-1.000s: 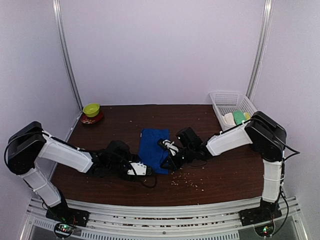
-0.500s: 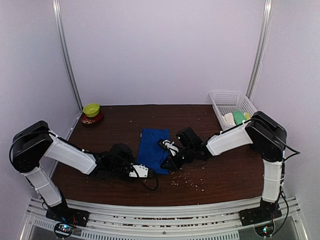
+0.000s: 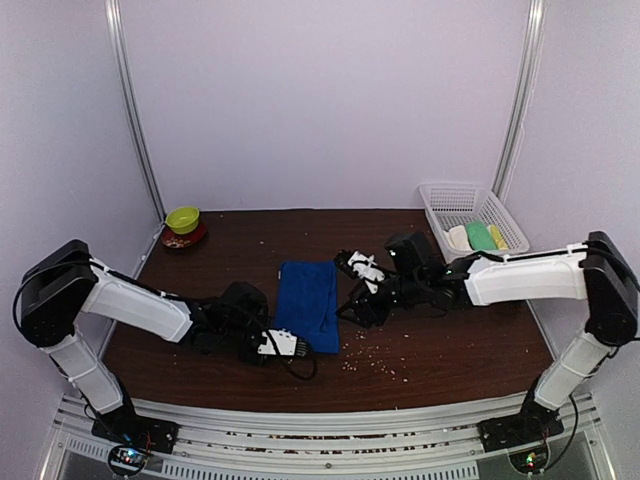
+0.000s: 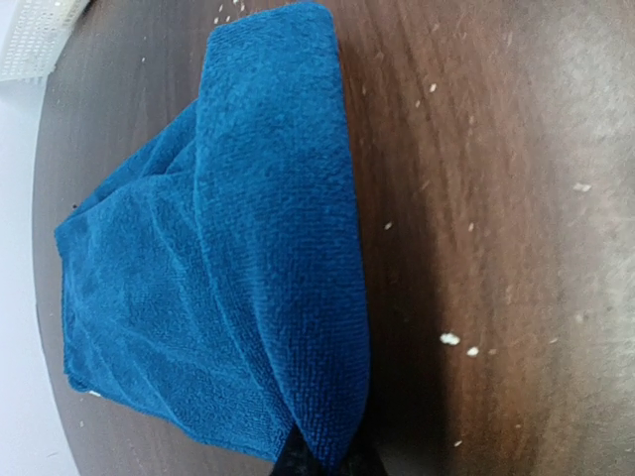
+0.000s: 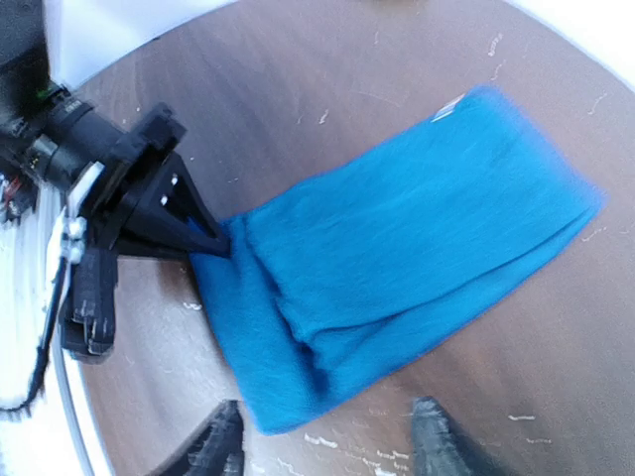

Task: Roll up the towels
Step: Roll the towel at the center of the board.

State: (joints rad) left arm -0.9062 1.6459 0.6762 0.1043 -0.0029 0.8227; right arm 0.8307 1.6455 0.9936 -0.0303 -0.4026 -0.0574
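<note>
A blue towel (image 3: 308,300) lies folded in a long strip at the middle of the dark wood worktop (image 3: 450,340), not yet rolled. The left claw (image 3: 288,345) is clamped tight on the towel's near corner. From the wrist view the cloth's thick folded edge runs straight into the closed fingertips, a hold that looks meant to anchor the end or lift it for the first turn. The right claw (image 5: 329,446) hovers just off the towel's right side with its fingers apart and nothing between them. It appears placed to steady or tuck the cloth once rolling starts. Pale crumbs (image 3: 375,358) dot the wood near the towel. A white mesh basket (image 3: 440,190) sits at the far right corner, well apart from the work; its pale and green contents are too small to identify, and no white towel can be made out for certain.
</note>
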